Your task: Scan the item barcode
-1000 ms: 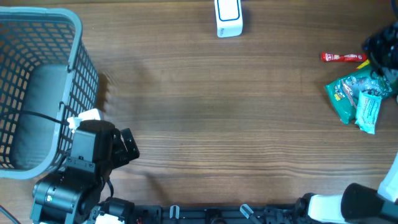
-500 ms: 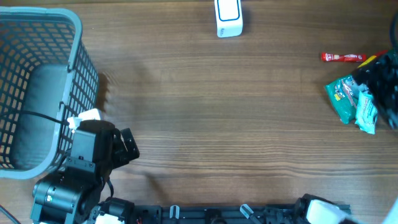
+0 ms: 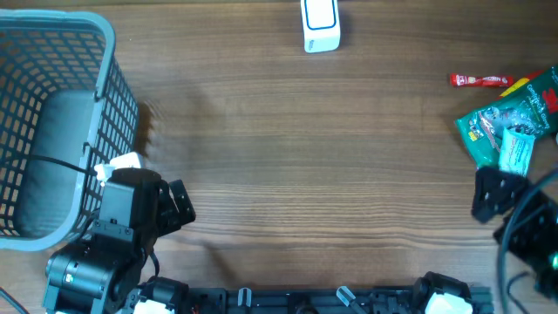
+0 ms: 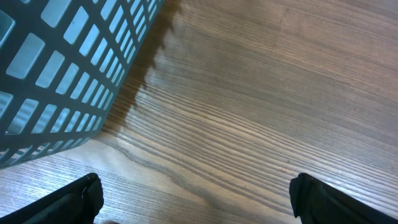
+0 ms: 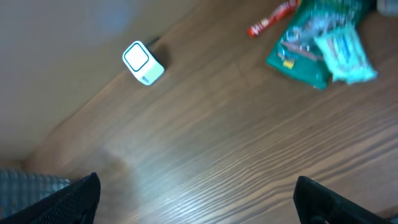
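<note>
The items lie in a pile at the table's right edge: a green packet, a pale teal packet on top of it, and a red tube behind. A white barcode scanner stands at the far edge. My right gripper hovers just in front of the pile, open and empty. Beside the basket, my left gripper is open over bare wood, also holding nothing.
A grey-blue mesh basket fills the left end of the table, close to my left arm. A yellow and red packet pokes in at the right edge. Wooden tabletop spans the middle.
My right gripper has opened and drawn back from over the pile toward the near edge. The green packets now lie uncovered. The left arm has not moved.
</note>
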`<act>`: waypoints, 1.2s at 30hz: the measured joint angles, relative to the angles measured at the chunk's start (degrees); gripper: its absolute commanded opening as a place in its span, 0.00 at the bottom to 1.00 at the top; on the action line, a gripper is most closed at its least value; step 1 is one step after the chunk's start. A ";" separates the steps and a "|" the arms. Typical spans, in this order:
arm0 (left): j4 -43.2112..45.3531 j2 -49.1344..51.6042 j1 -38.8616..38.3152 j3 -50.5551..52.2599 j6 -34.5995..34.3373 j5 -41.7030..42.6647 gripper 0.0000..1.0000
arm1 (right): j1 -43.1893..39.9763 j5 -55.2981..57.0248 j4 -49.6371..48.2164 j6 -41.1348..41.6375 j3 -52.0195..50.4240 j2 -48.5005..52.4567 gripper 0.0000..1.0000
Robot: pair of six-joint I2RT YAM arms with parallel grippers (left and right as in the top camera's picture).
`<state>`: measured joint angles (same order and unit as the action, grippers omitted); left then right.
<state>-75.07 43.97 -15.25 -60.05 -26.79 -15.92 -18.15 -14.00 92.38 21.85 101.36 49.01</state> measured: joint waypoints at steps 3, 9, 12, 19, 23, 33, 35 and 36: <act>0.00 0.00 0.00 0.00 0.00 0.00 1.00 | 0.00 -1.46 -0.04 -8.76 -0.11 -2.49 1.00; 0.00 0.00 0.00 0.00 0.00 0.00 1.00 | 0.00 -3.15 -0.31 -22.21 -4.33 -10.45 1.00; 0.00 0.00 0.00 0.00 0.00 0.00 1.00 | 0.00 -4.33 -0.94 -26.91 -11.17 -17.49 1.00; -0.02 0.00 0.00 0.00 0.00 0.02 1.00 | 0.17 -13.44 -31.08 -32.41 -38.60 -35.95 1.00; 0.00 0.00 0.00 0.00 0.00 -0.02 1.00 | 0.15 -21.20 -50.42 -32.87 -52.54 -38.71 1.00; -0.02 0.00 0.00 0.00 0.00 0.00 1.00 | 8.26 -25.38 -77.57 -33.03 -77.46 -47.82 1.00; 0.00 0.00 0.00 0.00 0.00 0.00 1.00 | 9.31 -23.34 -80.91 -32.17 -79.78 -47.87 1.00; 0.00 0.00 0.00 0.00 0.00 0.00 1.00 | 9.68 -22.34 -82.75 -31.93 -81.00 -47.87 1.00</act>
<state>-75.07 43.97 -15.25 -60.05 -26.79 -15.92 -8.47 -36.34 9.63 -10.09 20.36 1.15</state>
